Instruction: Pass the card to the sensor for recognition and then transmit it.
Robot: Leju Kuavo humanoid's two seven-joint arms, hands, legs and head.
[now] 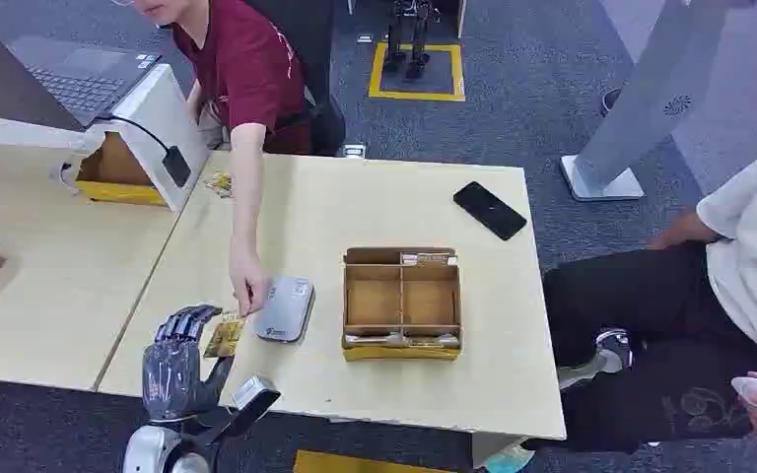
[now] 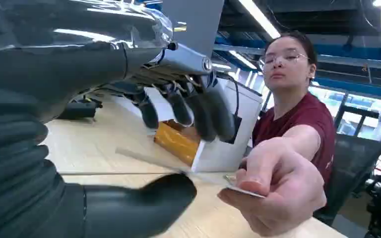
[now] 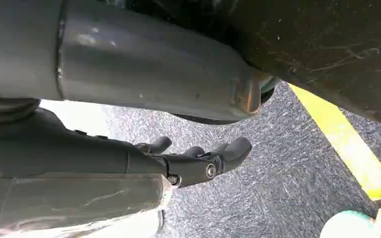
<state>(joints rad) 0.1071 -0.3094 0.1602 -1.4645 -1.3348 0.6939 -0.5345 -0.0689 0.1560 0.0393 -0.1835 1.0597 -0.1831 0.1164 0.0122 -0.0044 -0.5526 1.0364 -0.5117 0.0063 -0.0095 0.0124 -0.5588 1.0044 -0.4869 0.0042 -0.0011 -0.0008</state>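
Note:
A yellowish card (image 1: pixel 225 335) is held up near the table's front edge, just left of the grey sensor pad (image 1: pixel 285 308). A person in a dark red shirt pinches the card's far end (image 2: pixel 238 190) with a hand (image 1: pixel 248 291). My left hand (image 1: pixel 182 365) reaches up to the card's near end. In the left wrist view the card passes between the thumb (image 2: pixel 144 206) below and the spread fingers (image 2: pixel 201 114) well above it, and my hand doesn't pinch it. My right hand (image 3: pixel 193 161) hangs over the grey floor, fingers loosely extended and holding nothing.
A divided cardboard box (image 1: pixel 401 301) stands right of the sensor, and a black phone (image 1: pixel 490 210) lies at the table's far right. A white box with a laptop (image 1: pixel 148 118) is at the back left. A second person (image 1: pixel 749 276) sits at the right.

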